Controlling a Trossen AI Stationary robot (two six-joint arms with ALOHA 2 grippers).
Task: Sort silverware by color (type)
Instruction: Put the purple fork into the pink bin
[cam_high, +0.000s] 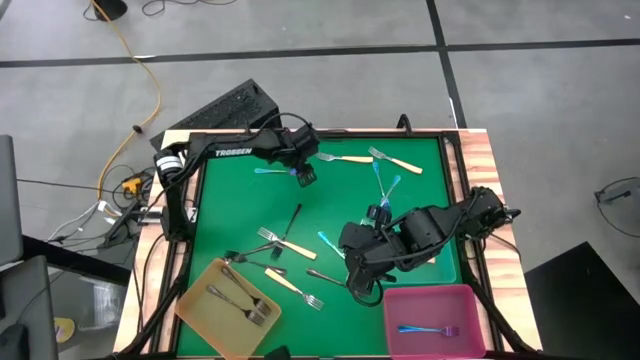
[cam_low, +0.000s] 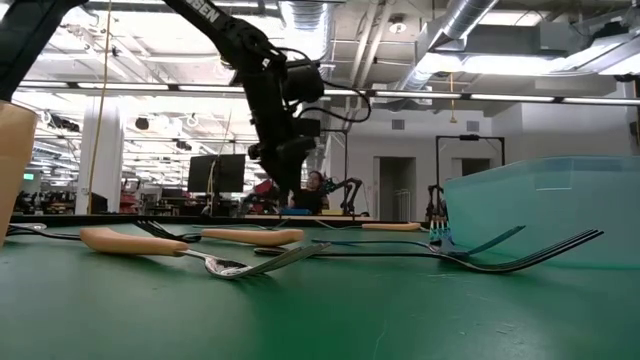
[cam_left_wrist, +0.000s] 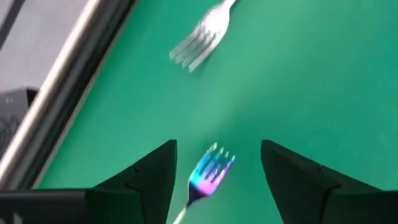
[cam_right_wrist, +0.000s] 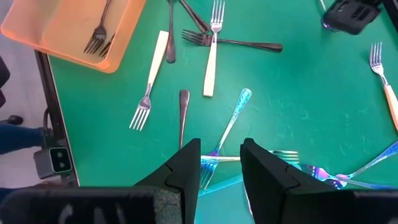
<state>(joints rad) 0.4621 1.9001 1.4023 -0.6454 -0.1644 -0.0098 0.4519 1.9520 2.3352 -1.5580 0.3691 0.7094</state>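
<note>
Green-topped bench (cam_high: 420, 170) with wooden edging, standing on a grey floor; an open hall with ceiling ducts is showing behind it in the low view. Left arm: reaching across the far side of the bench, its tool (cam_high: 304, 174) hanging above the mat with fingers (cam_left_wrist: 155, 177) partly open, holding nothing; an iridescent fork (cam_left_wrist: 208, 172) is lying on the mat between them, a silver fork head (cam_left_wrist: 198, 38) lying beyond. Right arm: folding high over the near right part of the bench, its tool (cam_right_wrist: 219, 167) pointing down over a cluster of iridescent forks (cam_right_wrist: 227, 127); fingers standing partly apart, and whether they are gripping anything I cannot tell. Silverware: cream-handled forks (cam_high: 285, 246) and dark metal forks (cam_high: 322, 277) scattering across the mat; two metal forks are lying in the yellow tray (cam_high: 205, 318), one iridescent fork in the pink tray (cam_high: 470, 335).
</note>
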